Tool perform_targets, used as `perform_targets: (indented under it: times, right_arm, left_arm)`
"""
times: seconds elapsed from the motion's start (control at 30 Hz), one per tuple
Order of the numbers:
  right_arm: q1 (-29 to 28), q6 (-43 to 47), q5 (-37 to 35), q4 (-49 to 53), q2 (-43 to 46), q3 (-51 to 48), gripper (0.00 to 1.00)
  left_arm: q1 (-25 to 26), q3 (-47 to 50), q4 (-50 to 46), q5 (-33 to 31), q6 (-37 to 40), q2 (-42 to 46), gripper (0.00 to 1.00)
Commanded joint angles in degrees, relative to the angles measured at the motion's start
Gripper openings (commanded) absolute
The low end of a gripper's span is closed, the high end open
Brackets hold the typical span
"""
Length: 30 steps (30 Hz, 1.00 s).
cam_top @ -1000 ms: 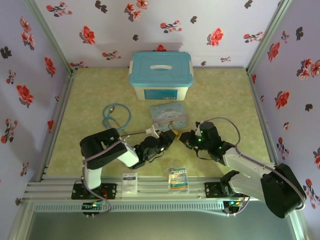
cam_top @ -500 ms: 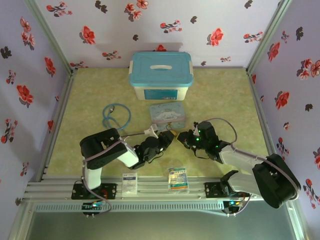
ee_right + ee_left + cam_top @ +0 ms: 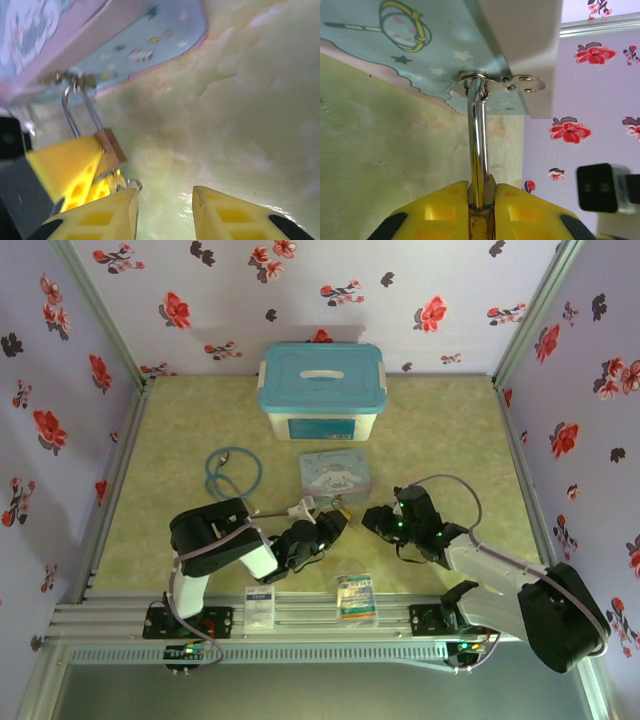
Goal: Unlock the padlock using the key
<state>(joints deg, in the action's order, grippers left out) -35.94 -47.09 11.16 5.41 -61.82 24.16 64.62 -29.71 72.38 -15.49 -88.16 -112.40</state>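
Since a second ago the right gripper (image 3: 165, 212) has been opened and drawn back from the padlock (image 3: 109, 149); its jaws stand apart, nothing held. The left gripper (image 3: 481, 196) is kept clamped on the padlock body. The shackle (image 3: 479, 135) is hooked through the hasp (image 3: 520, 82) at the tin's (image 3: 338, 472) near edge. Bare mat (image 3: 450, 440) lies open to the right.

I count two robot arms at the table (image 3: 450, 440): the left arm (image 3: 212, 540) and the right arm (image 3: 500, 575). That makes two pincers, the left pincer (image 3: 481, 191) and the right pincer (image 3: 165, 205). One blue-lidded box (image 3: 322, 390) sits at upper middle, with one cartoon tin (image 3: 337, 472) below it. One padlock (image 3: 112, 148). One blue stethoscope (image 3: 232, 472). Two small packets lie along the bottom: the left packet (image 3: 259, 604) and the right packet (image 3: 355, 597).
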Motion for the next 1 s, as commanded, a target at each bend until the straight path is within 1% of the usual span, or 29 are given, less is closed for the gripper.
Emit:
perform_targets:
  times: [0.0,0.17,0.3,0.43,0.53,0.6,0.7,0.8,0.9,0.97]
  right_arm:
    - [-4.11,15.34,-11.09,13.82,0.33,6.47,0.33]
    - [-9.60,22.09,-14.45,13.26,-1.30,9.53,0.34]
    - [-13.55,27.40,-16.63,11.47,-4.03,10.47,0.33]
    - [-15.91,29.84,-16.96,8.68,-6.71,10.21,0.34]
    - [-18.39,30.96,-20.86,5.84,-7.40,9.60,0.38]
    - [-18.92,31.24,-23.10,4.84,-8.25,9.67,0.40]
    - [-20.16,32.31,-25.21,3.02,-10.12,9.87,0.40]
    - [-21.54,33.64,-26.62,1.14,-11.51,9.79,0.38]
    - [-21.55,34.15,-27.20,-1.24,-12.63,8.68,0.36]
    - [-21.60,34.89,-26.45,-2.30,-13.61,8.51,0.34]
  left_arm:
    - [0.15,0.71,2.50,-1.58,0.88,0.58,0.00]
    - [0.18,1.13,2.51,-1.65,1.27,1.23,0.00]
    - [0.17,1.23,2.16,-1.38,3.37,3.24,0.00]
    - [0.24,1.41,2.24,-1.18,2.78,3.27,0.00]
    - [0.24,1.33,2.33,-0.82,2.31,3.05,0.00]
    - [0.19,1.24,2.33,-0.60,2.47,3.15,0.00]
    - [0.24,1.06,2.33,-0.34,2.21,3.65,0.00]
    - [0.19,1.14,2.15,0.13,3.32,5.53,0.00]
    - [0.06,1.59,2.28,0.19,2.67,6.11,0.00]
    - [0.09,1.72,2.24,0.28,2.62,5.94,0.00]
